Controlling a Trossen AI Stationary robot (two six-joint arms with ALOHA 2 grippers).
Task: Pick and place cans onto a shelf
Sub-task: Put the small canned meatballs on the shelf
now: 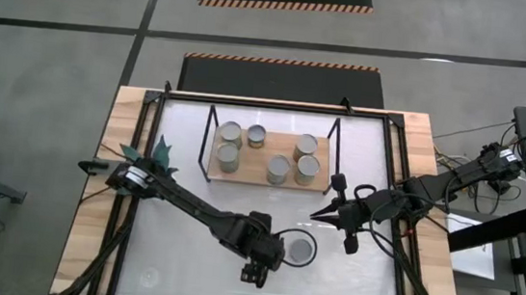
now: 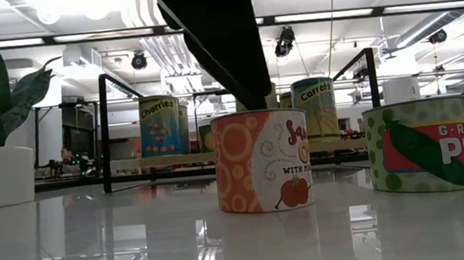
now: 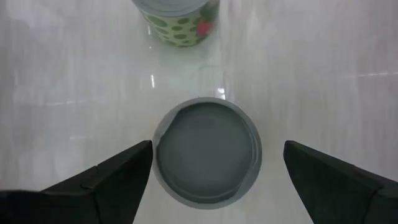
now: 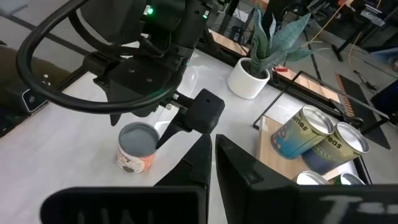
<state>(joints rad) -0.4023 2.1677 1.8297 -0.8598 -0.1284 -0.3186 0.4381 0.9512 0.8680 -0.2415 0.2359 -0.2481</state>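
An orange-and-white can point(image 2: 262, 161) stands upright on the white table, its grey top point(image 3: 208, 152) facing up. My left gripper point(image 3: 217, 146) hovers over it, open, one finger on each side of the can and clear of it. A green dotted can point(image 2: 430, 145) stands upright just beyond it point(image 3: 177, 22). In the high view one can top point(image 1: 300, 250) shows right of my left gripper point(image 1: 270, 257). The shelf point(image 1: 256, 168) at the far middle bears several upright cans point(image 1: 231, 132). My right gripper point(image 1: 316, 217) hangs shut above the table, right of centre.
A white pot with a teal plant point(image 1: 146, 151) stands at the far left. The shelf's black frame posts point(image 2: 104, 134) rise at its corners. Bare white table lies at the near left and near right.
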